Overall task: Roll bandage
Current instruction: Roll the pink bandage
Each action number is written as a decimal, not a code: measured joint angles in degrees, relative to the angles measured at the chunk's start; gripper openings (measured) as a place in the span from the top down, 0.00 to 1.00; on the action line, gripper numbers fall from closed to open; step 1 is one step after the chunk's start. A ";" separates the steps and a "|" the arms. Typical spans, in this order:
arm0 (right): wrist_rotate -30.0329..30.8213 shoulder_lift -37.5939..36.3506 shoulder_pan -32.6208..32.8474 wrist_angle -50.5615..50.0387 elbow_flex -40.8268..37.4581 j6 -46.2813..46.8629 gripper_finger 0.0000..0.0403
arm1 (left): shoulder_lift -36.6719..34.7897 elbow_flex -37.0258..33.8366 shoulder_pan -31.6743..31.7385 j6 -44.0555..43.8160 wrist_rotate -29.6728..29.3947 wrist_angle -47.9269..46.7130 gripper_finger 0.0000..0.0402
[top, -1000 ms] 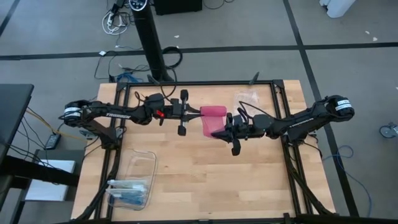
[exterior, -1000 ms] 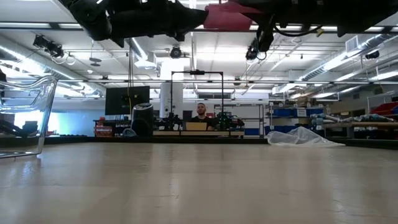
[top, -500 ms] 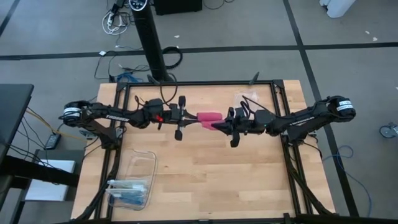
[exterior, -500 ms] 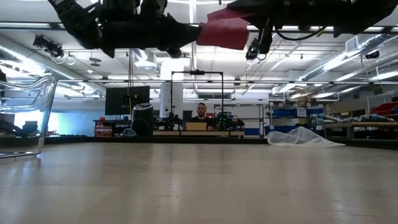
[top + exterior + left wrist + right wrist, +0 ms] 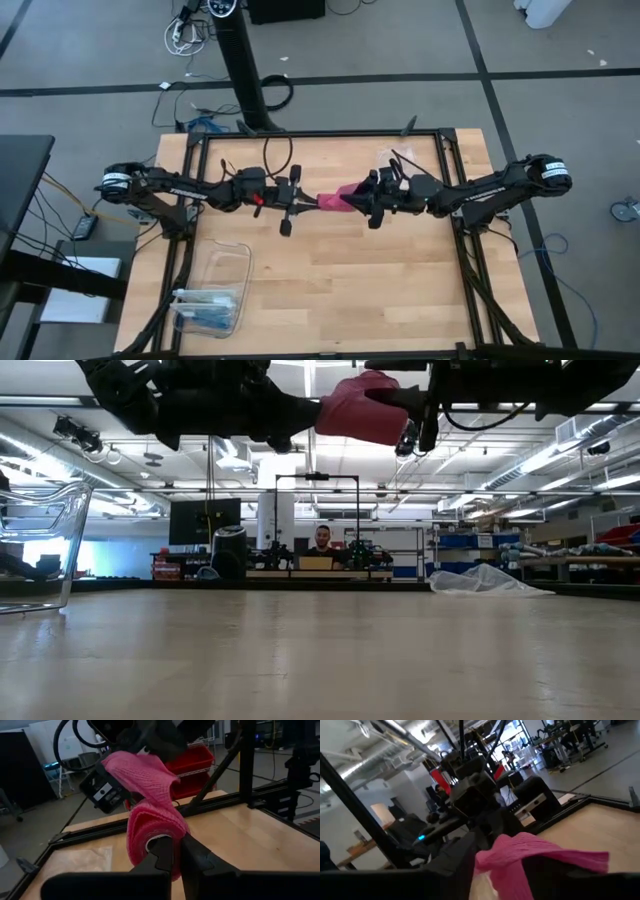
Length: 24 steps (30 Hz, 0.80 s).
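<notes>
The magenta-pink bandage (image 5: 335,199) hangs high above the table (image 5: 330,280) between my two grippers, which face each other. In the left wrist view it is a small roll (image 5: 150,832) at my left gripper's (image 5: 177,852) shut fingertips. A short loose strip (image 5: 145,770) runs from it to my right gripper (image 5: 160,740). In the right wrist view the strip's end (image 5: 540,852) lies between that gripper's (image 5: 505,870) parted fingers. The low view shows the bundle (image 5: 365,408) well above the tabletop. My left gripper is shut on the roll at its open end beside the pale core (image 5: 156,842), the wound cloth sitting around the fingertips. The fingers come level from the table's left. The roll is lifted clear, and the strip leaving it is slack. My right gripper's parted fingers stand on either side of the strip's free end (image 5: 555,855), coming level from the table's right. The cloth drapes over the lower finger (image 5: 570,880). I cannot tell whether the other finger touches it.
A clear plastic box (image 5: 213,292) with blue contents stands near the table's front left and shows at the low view's left edge (image 5: 40,545). A clear plastic bag (image 5: 397,158) lies at the back right. Black frame rails (image 5: 447,160) border the table. A person (image 5: 322,540) sits far behind.
My left gripper has come down and toward the near edge, and my right gripper has rolled and shifted toward the far edge. The bandage, a broad flat patch a second ago, is now bunched into a short narrow bundle between the grippers, still clear of the table.
</notes>
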 joint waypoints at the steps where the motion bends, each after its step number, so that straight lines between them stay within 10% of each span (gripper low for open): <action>1: 0.05 0.00 0.09 0.14 0.00 0.11 0.57 | 0.00 0.00 -0.18 -0.36 -0.04 0.02 0.95; 24: -0.04 0.02 1.88 -0.08 0.00 1.31 0.45 | 0.00 0.13 -4.02 -12.19 4.00 -0.24 0.95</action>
